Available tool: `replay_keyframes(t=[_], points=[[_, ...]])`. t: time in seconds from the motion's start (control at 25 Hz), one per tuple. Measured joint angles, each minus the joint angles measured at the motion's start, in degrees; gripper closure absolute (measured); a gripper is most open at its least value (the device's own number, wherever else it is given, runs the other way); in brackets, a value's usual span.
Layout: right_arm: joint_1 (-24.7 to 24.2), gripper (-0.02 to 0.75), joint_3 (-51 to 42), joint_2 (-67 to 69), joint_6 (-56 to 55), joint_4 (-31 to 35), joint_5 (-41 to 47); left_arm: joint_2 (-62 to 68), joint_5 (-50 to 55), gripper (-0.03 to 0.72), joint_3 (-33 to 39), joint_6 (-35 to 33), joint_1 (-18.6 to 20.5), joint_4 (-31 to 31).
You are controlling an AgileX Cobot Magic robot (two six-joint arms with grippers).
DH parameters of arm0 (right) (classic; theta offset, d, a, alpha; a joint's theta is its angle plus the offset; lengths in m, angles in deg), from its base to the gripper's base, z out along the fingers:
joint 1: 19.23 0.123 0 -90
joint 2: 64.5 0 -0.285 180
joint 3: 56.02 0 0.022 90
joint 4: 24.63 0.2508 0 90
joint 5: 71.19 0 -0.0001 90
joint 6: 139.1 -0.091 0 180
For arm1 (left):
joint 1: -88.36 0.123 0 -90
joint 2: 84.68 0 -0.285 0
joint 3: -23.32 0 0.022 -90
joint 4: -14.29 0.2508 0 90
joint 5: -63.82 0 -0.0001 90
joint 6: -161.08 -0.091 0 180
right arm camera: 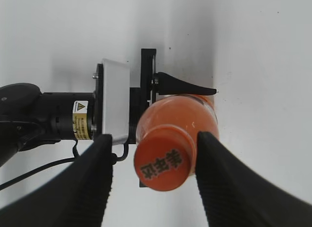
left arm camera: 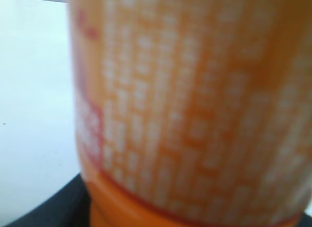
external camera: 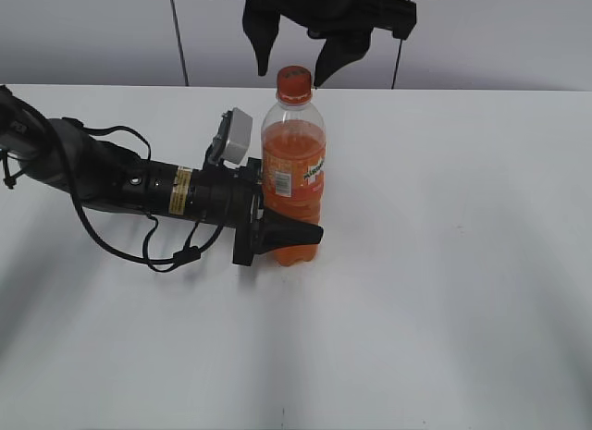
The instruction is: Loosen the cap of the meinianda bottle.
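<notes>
While the meinianda bottle (external camera: 294,180) stands upright near the middle of the white table (external camera: 444,291), it is clamped low on its body by the left gripper (external camera: 287,234), which reaches in horizontally from the left. One black finger (external camera: 294,233) is seen pressed across the front of the bottle below the label; the opposite finger is hidden behind the bottle, so contact on that side is inferred only from the right wrist view, where a finger (right arm camera: 185,85) lies along the far side of the body. The left wrist view is filled by a blurred orange label (left arm camera: 195,100) at very close range; its print cannot be read. The cap (external camera: 293,79) is seated on the neck, dark print on its top (right arm camera: 163,163). The right gripper (right arm camera: 153,158) is held above the bottle, its fingers spread, one pad (right arm camera: 97,173) on either side of the cap and apparently not touching it.
</notes>
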Motion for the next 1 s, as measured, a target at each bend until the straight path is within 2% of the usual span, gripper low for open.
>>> replay_keyframes(t=[1.0], points=[[0.0,0.339,-1.0,0.0,3.5,1.7,0.0,0.0,0.1,0.279,0.0,0.0,0.0,0.0]])
